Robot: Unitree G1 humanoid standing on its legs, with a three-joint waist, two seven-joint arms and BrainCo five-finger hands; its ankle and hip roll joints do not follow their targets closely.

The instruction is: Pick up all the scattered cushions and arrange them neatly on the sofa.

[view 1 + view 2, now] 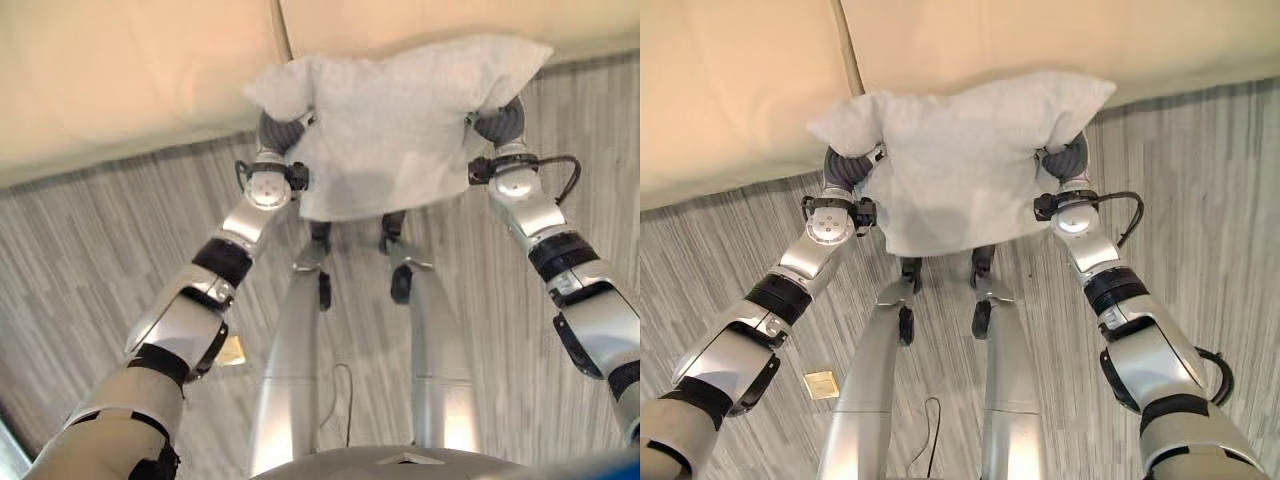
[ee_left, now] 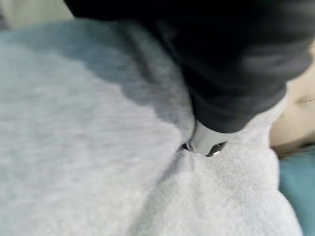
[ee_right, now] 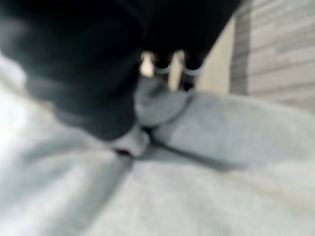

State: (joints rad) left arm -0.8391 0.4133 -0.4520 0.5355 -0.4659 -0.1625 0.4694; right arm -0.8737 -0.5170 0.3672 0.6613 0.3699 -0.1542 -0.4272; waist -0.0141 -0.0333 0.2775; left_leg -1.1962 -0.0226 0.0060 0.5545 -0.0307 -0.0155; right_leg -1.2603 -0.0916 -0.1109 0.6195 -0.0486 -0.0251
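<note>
Both hands are largely hidden behind the pale grey cushion (image 1: 965,160); of the left hand (image 1: 843,166) and right hand (image 1: 1068,160) only the dark ribbed covers show at its two sides. In the left wrist view, a silver finger sinks into the fabric (image 2: 206,142); in the right wrist view, the thumb presses a crease (image 3: 129,140). How far the fingers curl cannot be told. The cushion, soft and fleecy, hangs above the striped floor (image 1: 1200,200), at the front edge of the beige sofa (image 1: 730,90).
</note>
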